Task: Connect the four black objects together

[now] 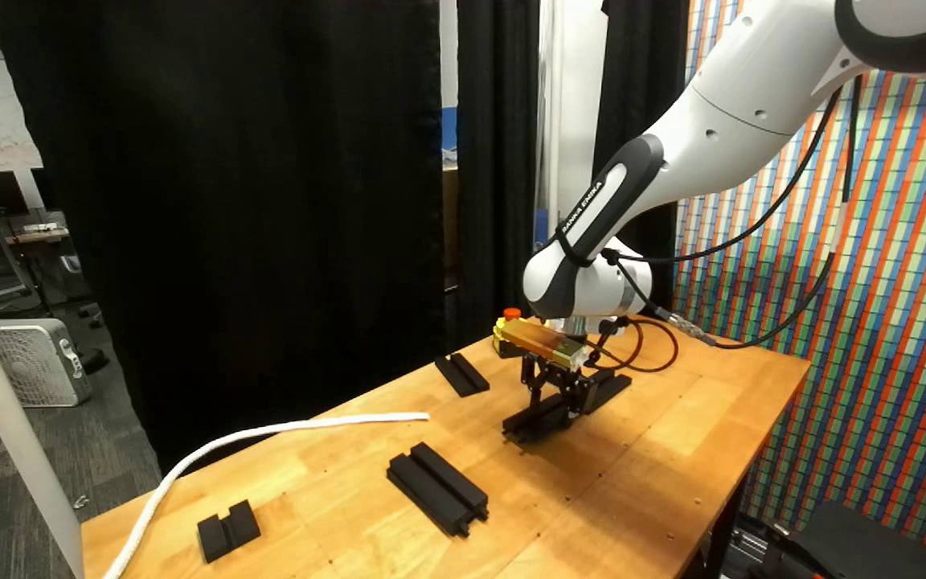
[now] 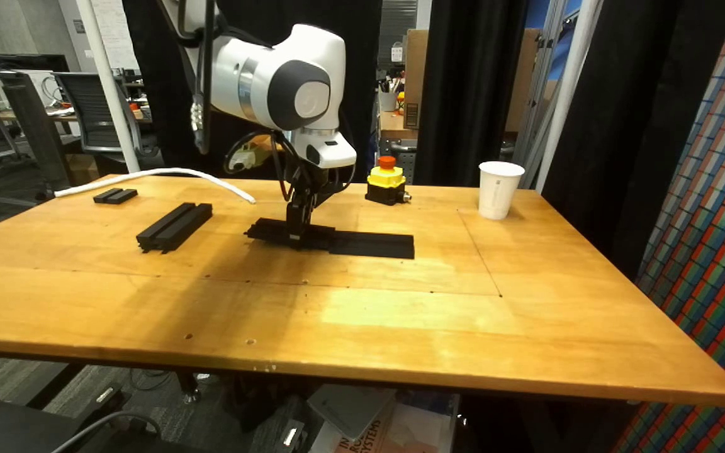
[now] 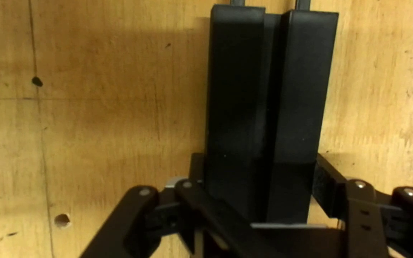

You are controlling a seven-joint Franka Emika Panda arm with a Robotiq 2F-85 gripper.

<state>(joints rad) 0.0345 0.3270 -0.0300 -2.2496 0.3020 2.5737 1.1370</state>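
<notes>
I count three long black bars; my single gripper has the first bar between its two fingers, which stand apart by just the width of this bar and touch its both long sides; one groove runs along the top of it, and in the wrist view its upper end carries two small prongs; the second bar lies end to end with the first bar, almost in one line, on one wooden table; if these two are really locked, I cannot tell, and also not if the first bar rests fully on the wood; the third bar, with one groove and two prongs too, lies apart from them in both exterior views.

Beside these I count one short notched black block; one flat grooved black slab, near the table edge at the black curtain; one white rope; one emergency stop button with one red cap; and one white paper cup, upright, well apart from the bars.
</notes>
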